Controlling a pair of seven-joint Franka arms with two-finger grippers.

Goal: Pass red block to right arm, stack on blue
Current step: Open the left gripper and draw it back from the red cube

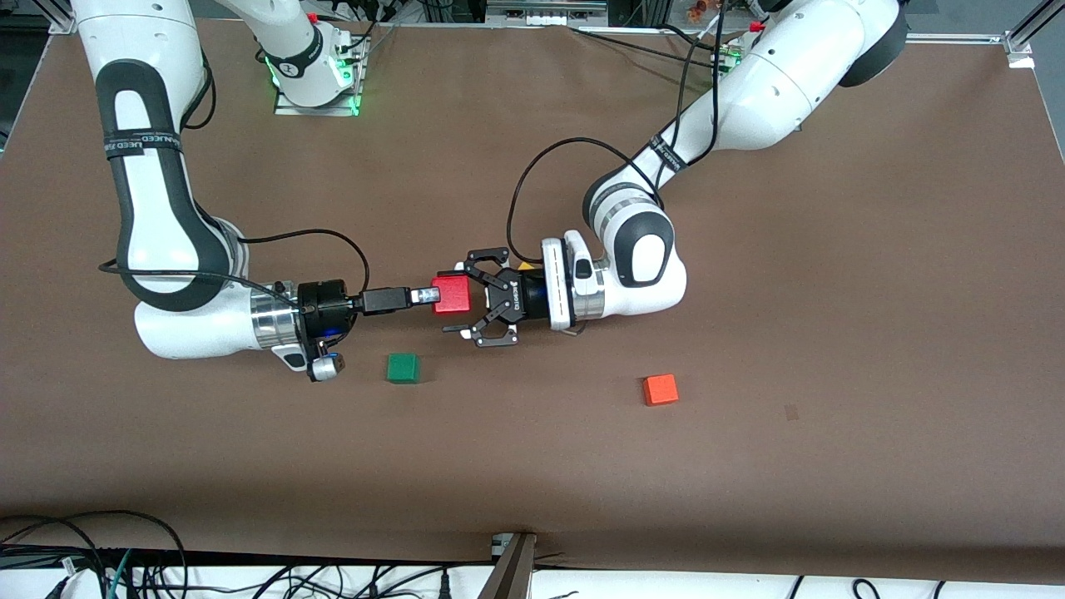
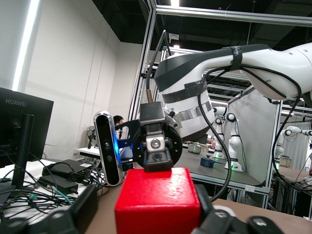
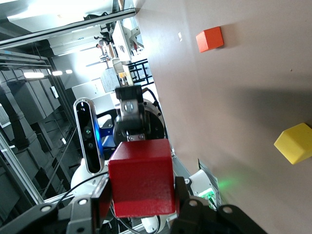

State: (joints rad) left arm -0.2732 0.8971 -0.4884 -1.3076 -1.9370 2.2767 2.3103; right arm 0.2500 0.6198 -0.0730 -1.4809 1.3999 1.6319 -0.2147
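Red block (image 1: pixel 452 295): small deep-red cube, matte plain faces, edges slightly rounded, brighter on the top face under the light. Held up in the air over the middle of the bench (image 1: pixel 832 333), between the two wrists, both arms reaching in level and facing each other. Right claw (image 1: pixel 436 295): slim straight fingers pressed onto the block from the right arm's end, pinching it. Left claw (image 1: pixel 456 299): wide black linkage fingers spread apart, one to each side of the block, not gripping it. Same cube seen close in the left wrist view (image 2: pixel 158 201), filling the lower middle, with the right arm's claw mount directly above it. Seen again in the right wrist view (image 3: pixel 141 178), one flat face toward the camera. On the bench: green cube (image 1: pixel 403 368) nearer the front camera, toward the right arm's end; orange-red cube (image 1: pixel 661 389) toward the left arm's end, well apart from the green; yellow cube (image 3: pixel 295 143) lying below the left wrist, mostly hidden from the front.
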